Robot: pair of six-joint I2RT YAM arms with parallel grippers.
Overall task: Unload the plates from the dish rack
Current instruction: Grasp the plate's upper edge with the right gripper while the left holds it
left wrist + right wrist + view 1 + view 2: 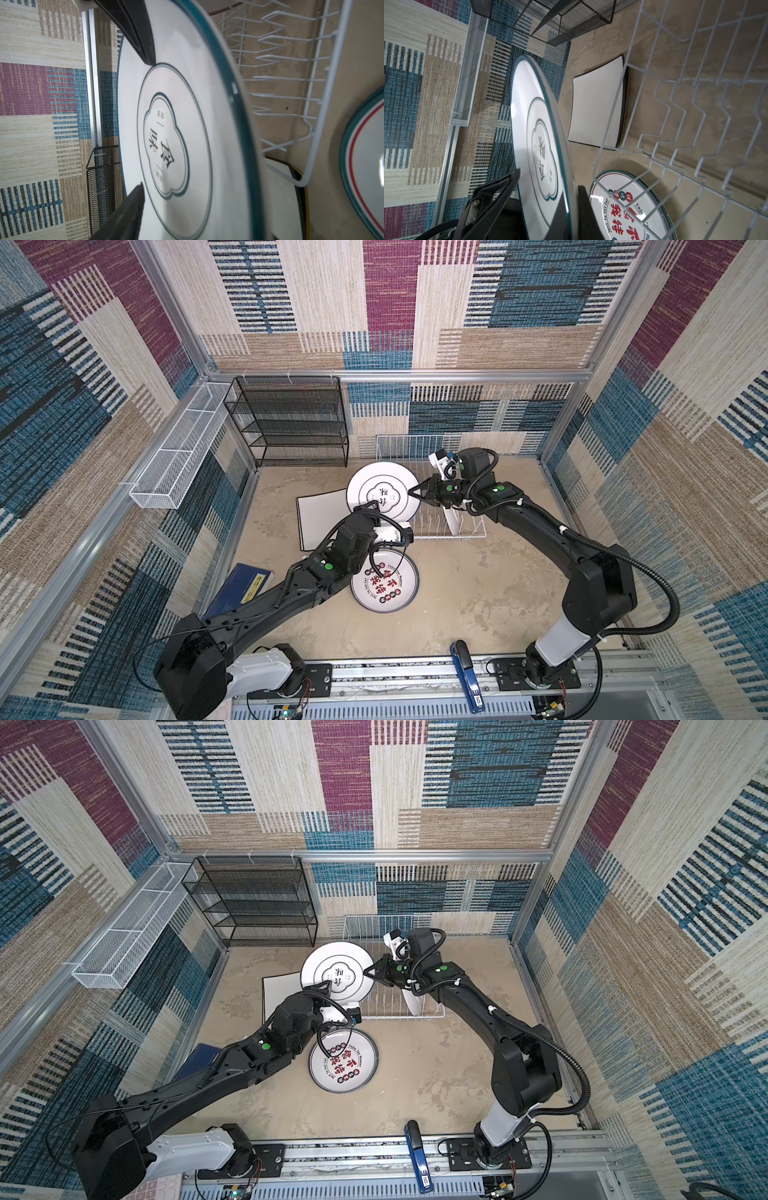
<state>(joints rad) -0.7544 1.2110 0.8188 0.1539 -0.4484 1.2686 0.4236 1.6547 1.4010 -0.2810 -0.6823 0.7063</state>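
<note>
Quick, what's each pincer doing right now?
The left pincer is open, holding nothing.
The right pincer is shut on the teal-rimmed round plate.

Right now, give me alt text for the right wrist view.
The right tool grips a teal-rimmed round plate on edge. Behind it, a square white plate and a red-lettered round plate lie flat beside the wire dish rack.
</note>
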